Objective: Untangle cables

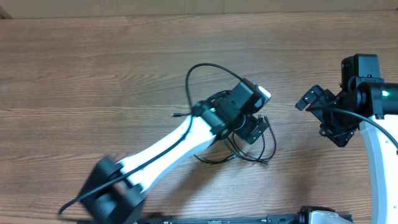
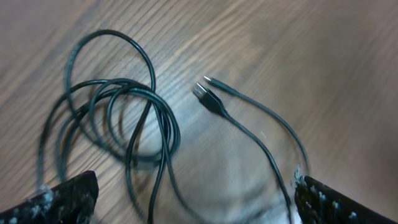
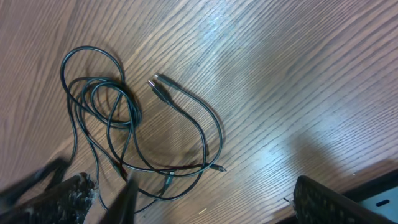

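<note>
The cables (image 1: 271,144) lie bunched mid-frame, right under the left pincer (image 1: 252,129), its jaws spread wide. The right pincer (image 1: 323,117), also open and empty, hangs farther right, so the left is nearer.

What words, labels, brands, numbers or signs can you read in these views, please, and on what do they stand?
None: no text is legible on the thin black cables, the brown wood-grain table, the white left arm or the black-and-white right arm.
</note>
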